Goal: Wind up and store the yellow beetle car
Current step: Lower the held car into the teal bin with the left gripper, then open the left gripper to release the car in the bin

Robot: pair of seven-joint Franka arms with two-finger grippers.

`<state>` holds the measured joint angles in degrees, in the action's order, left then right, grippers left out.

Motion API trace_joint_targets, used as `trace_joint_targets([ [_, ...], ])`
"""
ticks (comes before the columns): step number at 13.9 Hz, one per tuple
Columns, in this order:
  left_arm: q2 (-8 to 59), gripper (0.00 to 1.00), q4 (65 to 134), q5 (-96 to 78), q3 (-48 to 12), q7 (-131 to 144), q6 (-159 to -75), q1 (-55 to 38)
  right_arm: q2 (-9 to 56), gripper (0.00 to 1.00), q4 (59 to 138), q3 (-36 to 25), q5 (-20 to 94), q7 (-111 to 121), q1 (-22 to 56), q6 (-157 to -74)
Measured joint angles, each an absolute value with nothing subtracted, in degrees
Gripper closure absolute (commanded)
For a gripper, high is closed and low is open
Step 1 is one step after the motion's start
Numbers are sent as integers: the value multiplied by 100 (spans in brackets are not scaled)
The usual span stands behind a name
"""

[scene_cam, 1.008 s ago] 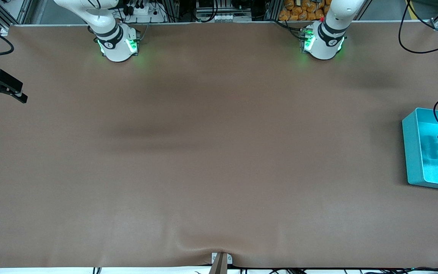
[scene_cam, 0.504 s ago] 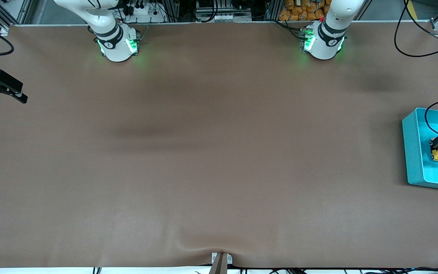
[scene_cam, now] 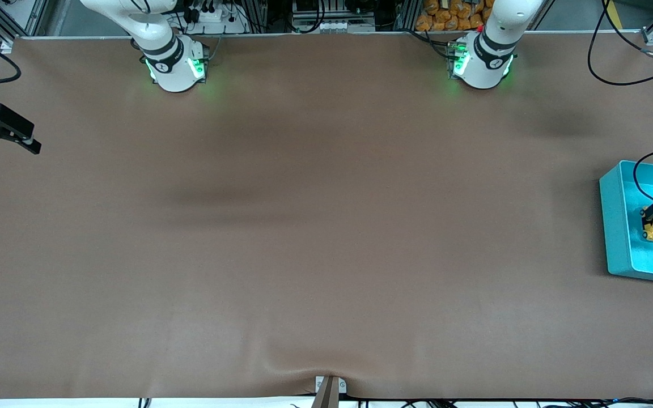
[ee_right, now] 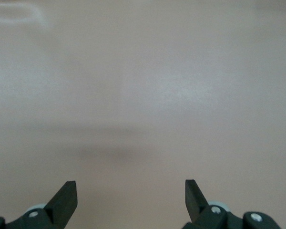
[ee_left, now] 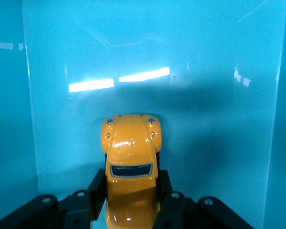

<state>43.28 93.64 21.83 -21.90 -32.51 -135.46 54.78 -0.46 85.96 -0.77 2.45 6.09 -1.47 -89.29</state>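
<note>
Left gripper (ee_left: 131, 210): inside the teal bin (scene_cam: 615, 226), fingers against both sides of the yellow beetle car (ee_left: 131, 164).
Car: in the bin, at the left arm's end of the surface (scene_cam: 326, 226).
Right gripper (ee_right: 131, 193): waits, jaws wide, holding nothing.

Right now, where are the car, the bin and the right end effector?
car (ee_left: 129, 162), left wrist view, on its yellow roof.
bin (scene_cam: 615, 226), front view, on its outer wall.
right end effector (ee_right: 131, 198), right wrist view, midway between its open fingertips.
</note>
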Motion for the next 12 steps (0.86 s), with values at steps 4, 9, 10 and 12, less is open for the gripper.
trace_joint_targets([
  [4,4304,0,9266,2193,-2294,-3258,-13571,5478,-46,0,8596,-82,244,608,-147,-8929],
  [9,3823,0,9200,2206,-2605,-3257,-13322,5470,-46,0,8596,-90,214,608,-147,-8930],
  [10,3662,0,9196,2206,-2713,-3226,-13147,5471,-46,0,8596,-91,178,604,-147,-8931],
  [12,3342,0,9193,2205,-3012,-2881,-12720,5470,-46,0,8596,-91,86,558,-147,-8933],
])
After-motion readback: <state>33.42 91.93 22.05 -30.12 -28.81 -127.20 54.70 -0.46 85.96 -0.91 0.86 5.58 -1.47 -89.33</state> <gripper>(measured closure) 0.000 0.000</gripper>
